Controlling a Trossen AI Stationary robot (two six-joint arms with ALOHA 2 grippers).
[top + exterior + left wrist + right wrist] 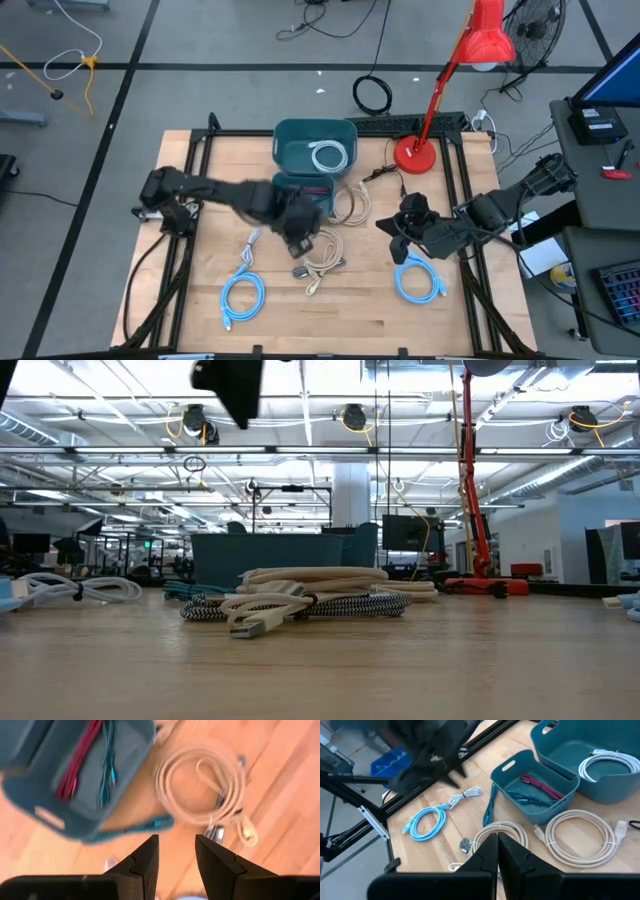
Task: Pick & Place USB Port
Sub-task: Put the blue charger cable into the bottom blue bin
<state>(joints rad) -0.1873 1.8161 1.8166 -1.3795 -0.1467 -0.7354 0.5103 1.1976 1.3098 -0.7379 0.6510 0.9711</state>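
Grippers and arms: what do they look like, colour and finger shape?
Both arms are dark, near black, jointed links. The left gripper has two black wedge-shaped fingers with angular, tapered tips. The right gripper has matching black fingers. No markings or labels are visible on either.

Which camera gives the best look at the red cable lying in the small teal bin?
The right wrist view: the red cable lies unobstructed in the small teal bin, beside a teal cable. The left wrist view shows it blurred. In the high view the left arm hides most of that bin; the low view sees only bin walls.
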